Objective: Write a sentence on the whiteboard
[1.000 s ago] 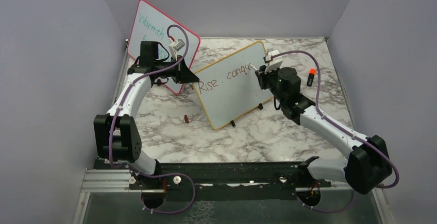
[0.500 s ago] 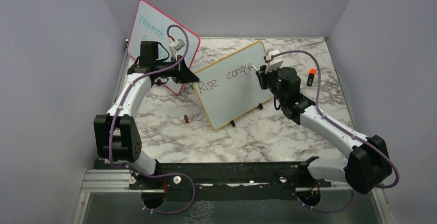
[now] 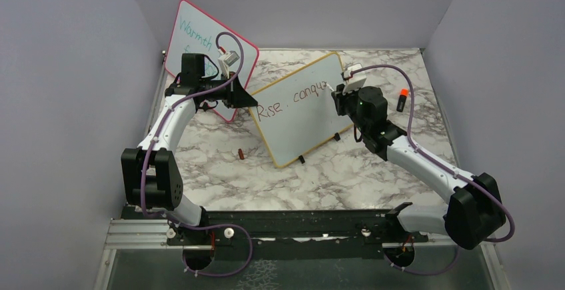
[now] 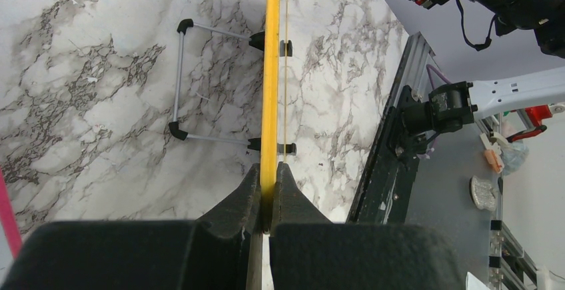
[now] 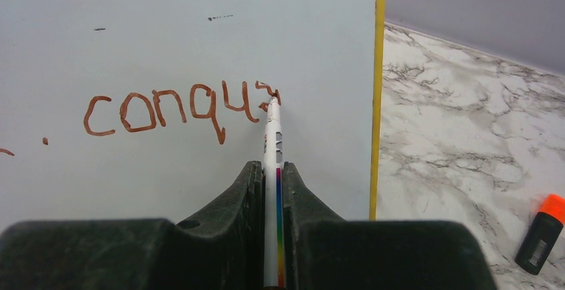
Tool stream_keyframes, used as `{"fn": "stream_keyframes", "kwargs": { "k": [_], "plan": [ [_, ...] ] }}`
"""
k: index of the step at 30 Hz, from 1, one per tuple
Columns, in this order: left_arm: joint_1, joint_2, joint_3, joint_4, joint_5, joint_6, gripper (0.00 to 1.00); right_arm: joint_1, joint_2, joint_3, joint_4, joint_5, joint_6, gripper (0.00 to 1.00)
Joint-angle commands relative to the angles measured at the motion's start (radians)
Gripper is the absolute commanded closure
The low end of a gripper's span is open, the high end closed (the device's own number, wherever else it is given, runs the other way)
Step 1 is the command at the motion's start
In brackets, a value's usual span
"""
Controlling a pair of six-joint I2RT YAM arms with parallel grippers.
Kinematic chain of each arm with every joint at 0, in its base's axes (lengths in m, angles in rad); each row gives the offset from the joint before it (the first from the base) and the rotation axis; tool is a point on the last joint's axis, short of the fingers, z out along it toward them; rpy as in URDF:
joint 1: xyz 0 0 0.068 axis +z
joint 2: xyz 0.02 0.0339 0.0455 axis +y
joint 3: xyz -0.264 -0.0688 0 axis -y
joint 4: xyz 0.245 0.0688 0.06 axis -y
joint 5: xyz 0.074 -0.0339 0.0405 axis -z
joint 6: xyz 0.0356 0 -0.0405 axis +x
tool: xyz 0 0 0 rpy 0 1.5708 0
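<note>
Left tool [image 4: 268,173]: fingers closed on the yellow frame edge of the whiteboard [image 3: 300,130], gripping it at the left corner. In the left wrist view the frame runs straight out from between the fingers.

Whiteboard stands on edge, leaning back, mid-rear of the marble worktop [image 3: 333,177]. It sits on a wire stand [image 4: 176,80] with small black feet. Its left end is just beside the pink-framed board [image 3: 193,37], which leans at the back left with teal writing on it.

Right tool [image 5: 271,167]: clamped on a white marker [image 5: 271,140] with a rainbow stripe. The marker points up and away from the fingers, tip touching the board face near its right edge.

The sentence [image 5: 173,110] reads "Rise . conqu" in brownish red, plus a partial stroke at the marker tip. One line only, upper half of the board; the lower half is blank.

Loose items on the worktop: a black pen with an orange cap [image 5: 541,235] right of the board, well apart from it. A small dark red cap [image 3: 240,154] lies in front of the board's left end.
</note>
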Motion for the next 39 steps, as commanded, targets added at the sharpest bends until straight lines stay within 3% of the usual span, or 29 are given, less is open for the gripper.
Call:
{"fn": "stream_keyframes", "kwargs": {
  "k": [1,39],
  "plan": [
    [0.015,-0.009,0.020,-0.030,-0.012,0.016,1.00,-0.008,0.007,0.025,0.011,0.002,0.005,0.99],
    [0.016,-0.009,0.022,-0.030,-0.010,0.014,1.00,-0.008,-0.029,0.027,0.025,-0.100,-0.003,0.99]
  ]
}}
